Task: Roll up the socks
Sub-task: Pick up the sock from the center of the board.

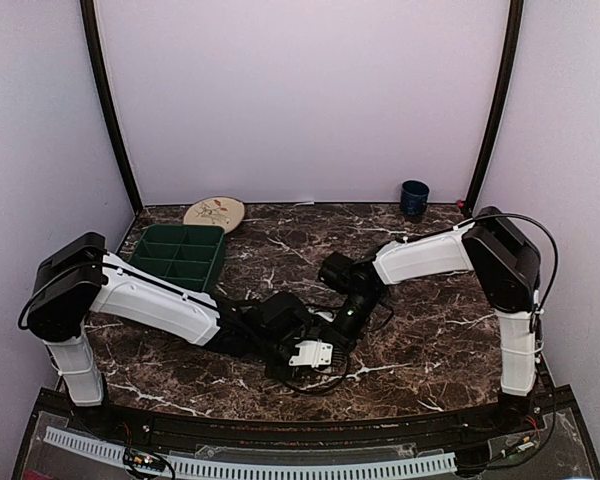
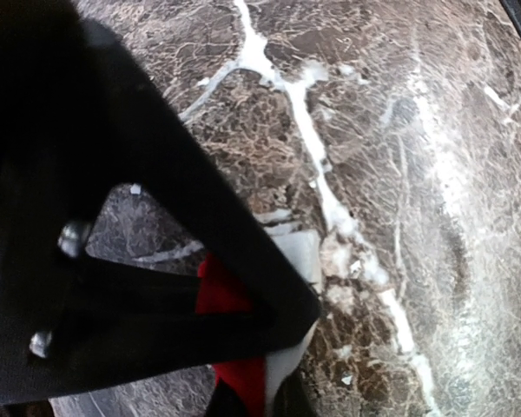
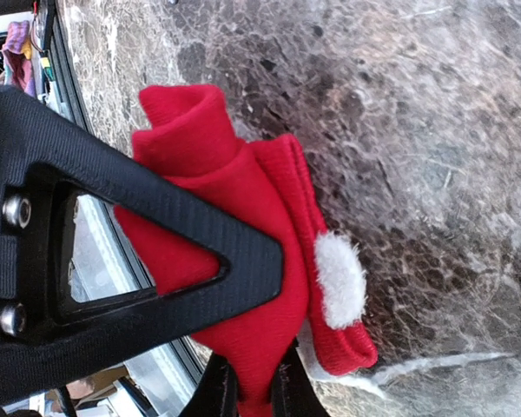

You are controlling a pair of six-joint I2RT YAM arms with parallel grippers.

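The red sock (image 3: pixel 243 200) lies bunched and partly rolled on the marble table, with a white fluffy patch (image 3: pixel 339 280) on its folded edge. My right gripper (image 3: pixel 252 369) is shut on a pinch of its red fabric. My left gripper (image 2: pixel 260 365) is shut on red and white fabric of the same sock (image 2: pixel 239 378), low over the table. In the top view both grippers meet at the front middle, left (image 1: pixel 292 347) and right (image 1: pixel 332 335), and they cover the sock. The black sock does not show in any view.
A green compartment tray (image 1: pixel 180 255) sits at the back left, with a round patterned plate (image 1: pixel 214 213) behind it. A dark blue cup (image 1: pixel 414 197) stands at the back right. The table's front edge is close below the grippers.
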